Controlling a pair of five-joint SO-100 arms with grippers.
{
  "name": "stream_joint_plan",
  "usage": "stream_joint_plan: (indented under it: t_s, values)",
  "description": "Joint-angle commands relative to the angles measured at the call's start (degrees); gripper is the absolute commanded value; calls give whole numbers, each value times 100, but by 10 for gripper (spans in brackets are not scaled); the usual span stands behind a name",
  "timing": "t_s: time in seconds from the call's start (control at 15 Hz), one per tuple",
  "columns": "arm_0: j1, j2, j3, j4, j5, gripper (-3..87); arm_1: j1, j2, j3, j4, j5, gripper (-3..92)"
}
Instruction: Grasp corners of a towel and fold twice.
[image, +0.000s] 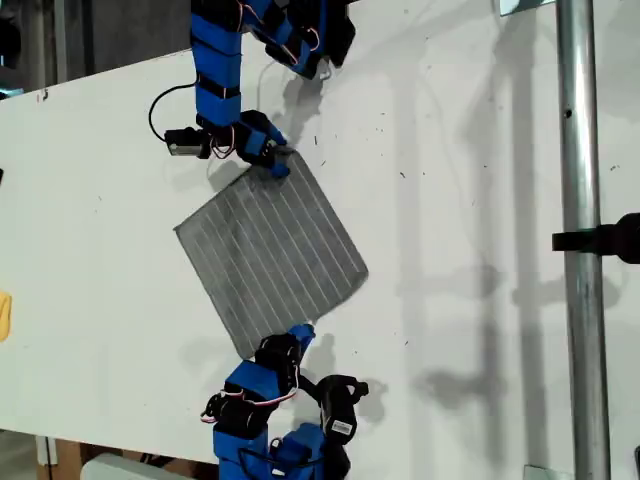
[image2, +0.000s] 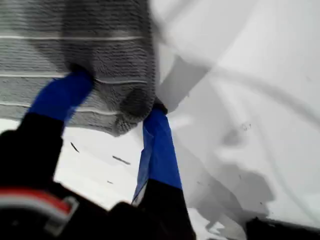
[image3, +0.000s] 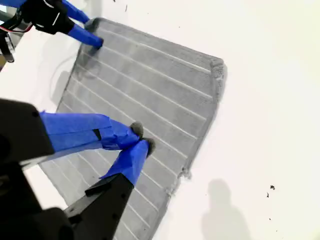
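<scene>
Towel (image: 270, 250) looked thin, limp; my first gripper (image2: 112, 100) straddled one corner (image2: 131, 107), spread, my second gripper (image3: 141, 138) pressed together above cloth

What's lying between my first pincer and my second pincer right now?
Only the towel, spread flat. The exterior view shows it running from my first pincer at one corner to my second pincer by the opposite edge.

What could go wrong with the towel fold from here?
My first tool straddles only the tip of one towel corner, so the cloth may slip out when lifted. My second tool looks shut above the towel, not on a corner, so it could miss its grasp.
</scene>
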Motion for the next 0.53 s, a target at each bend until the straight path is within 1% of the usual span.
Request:
stream_joint_plan:
  t_s: [0.0, 0.4, 0.47]
  values:
    - [-105, 26, -264, 35, 0, -12, 18, 26, -255, -141, 132, -2]
    - [-132, -88, -396, 88, 35, -12, -167, 0, -290, -264, 132, -2]
    - [-149, -352, -773, 255, 176, -12, -176, 0, -290, -272, 132, -2]
